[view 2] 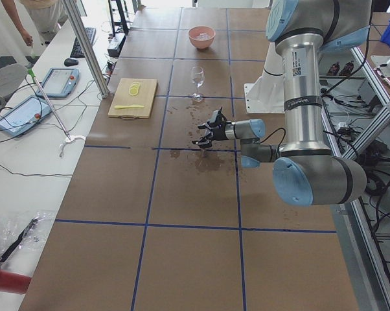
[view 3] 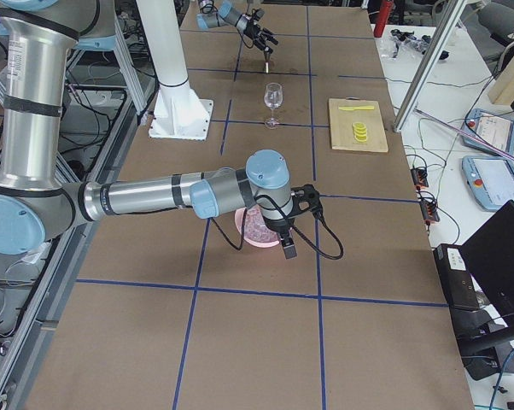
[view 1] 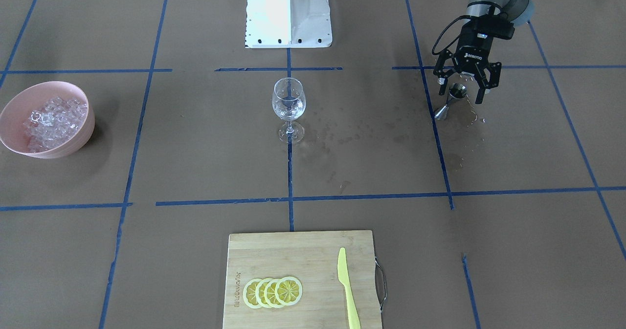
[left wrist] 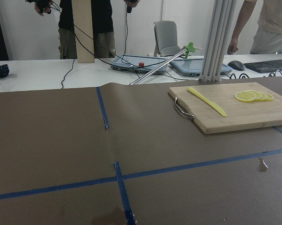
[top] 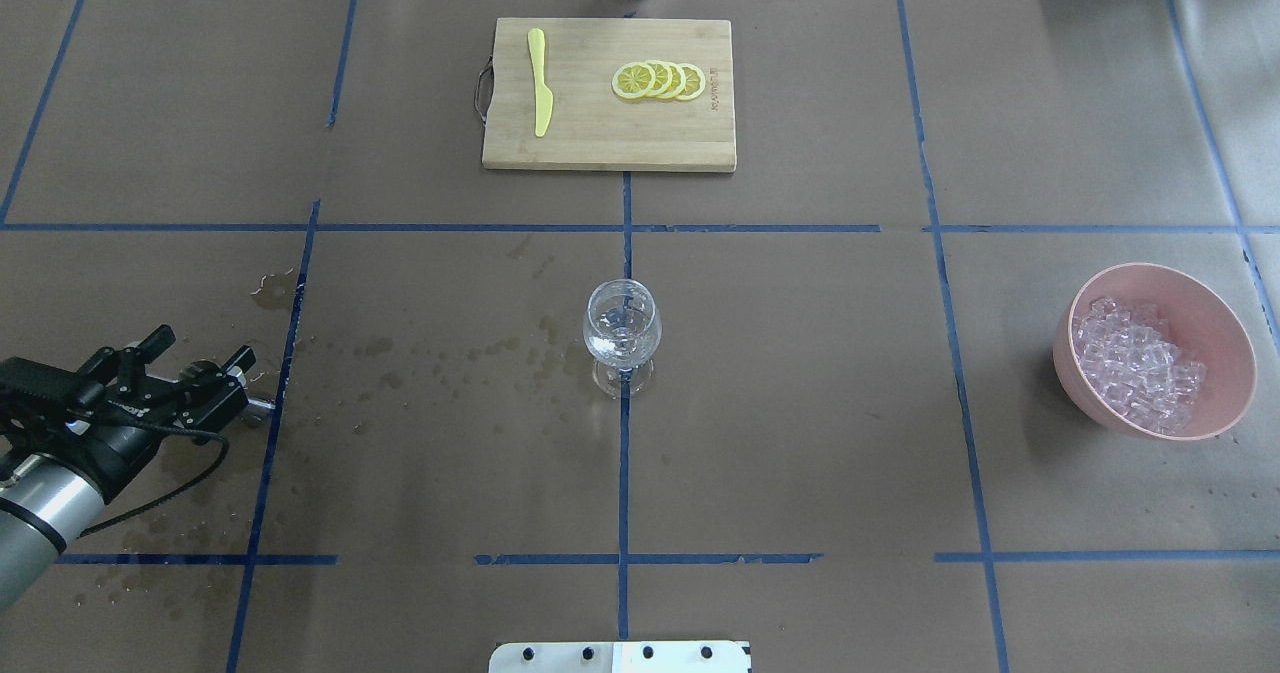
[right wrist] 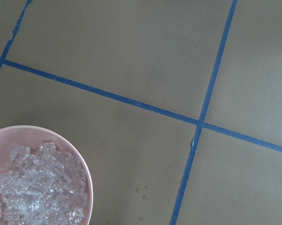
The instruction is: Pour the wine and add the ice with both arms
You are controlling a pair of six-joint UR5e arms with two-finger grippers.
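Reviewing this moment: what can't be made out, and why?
Jigger: contents too small in the front view; left gripper partly covers it overhead.
Wine glass: fill level unreadable; clear glass, small in every view.

Table (top: 800,403): brown paper cover, blue tape (top: 624,473) grid. Dead centre, on a tape line: wine glass (top: 622,333), upright. Far edge, centre: wooden cutting board (top: 580,143), metal handle on its left end. Right side: pink bowl (top: 1215,318) of ice (top: 1135,368), well apart from the glass. Left side: metal jigger (view 1: 449,103) just beside a tape line, paper wet around it. Splash stains (top: 455,368) scattered over the paper between jigger and glass. Near edge, centre: white pedestal base (top: 620,656).
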